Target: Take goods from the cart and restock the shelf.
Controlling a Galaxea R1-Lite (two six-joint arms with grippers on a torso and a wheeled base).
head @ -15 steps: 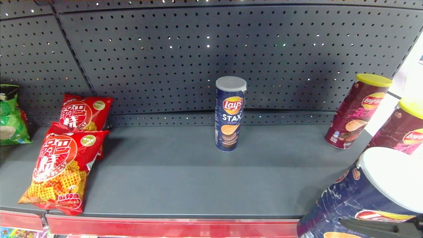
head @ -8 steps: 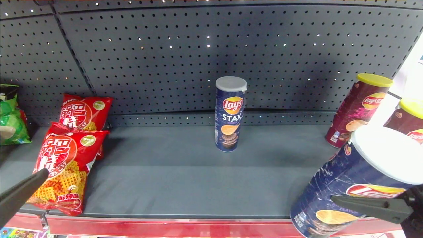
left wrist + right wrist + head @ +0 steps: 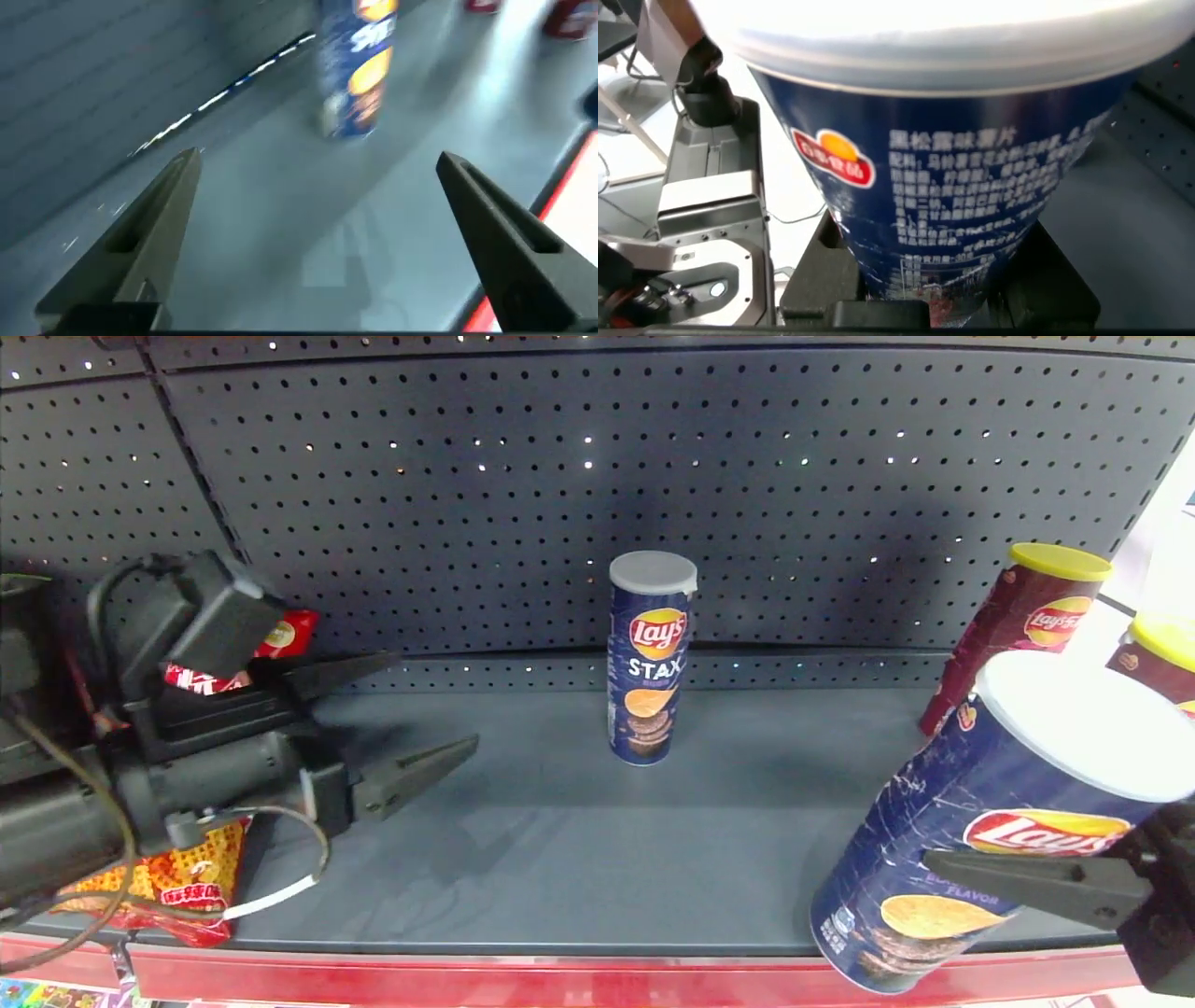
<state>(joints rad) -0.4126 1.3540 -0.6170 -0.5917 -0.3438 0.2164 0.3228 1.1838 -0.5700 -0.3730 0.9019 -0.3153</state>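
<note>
A blue chips can (image 3: 649, 658) with a grey lid stands upright at the middle back of the grey shelf (image 3: 579, 840). My right gripper (image 3: 1008, 882) is at the shelf's front right corner, shut on a second blue chips can (image 3: 971, 803) with a white lid, which tilts right and hangs over the front edge. In the right wrist view this held can (image 3: 971, 140) rises from the gripper's base. My left gripper (image 3: 429, 705) hovers open over the left part of the shelf, pointing at the standing can (image 3: 360, 70). Nothing is between its fingers (image 3: 140, 243).
Two maroon cans with yellow lids (image 3: 1022, 616) (image 3: 1158, 663) stand at the right end. Red snack bags (image 3: 187, 882) lie at the left, mostly covered by my left arm. A perforated panel (image 3: 560, 476) backs the shelf and a red strip (image 3: 485, 980) runs along its front edge.
My left arm has come in from the left over the shelf, covering the snack bags. My right gripper has lifted the held can higher and nearer the shelf.
</note>
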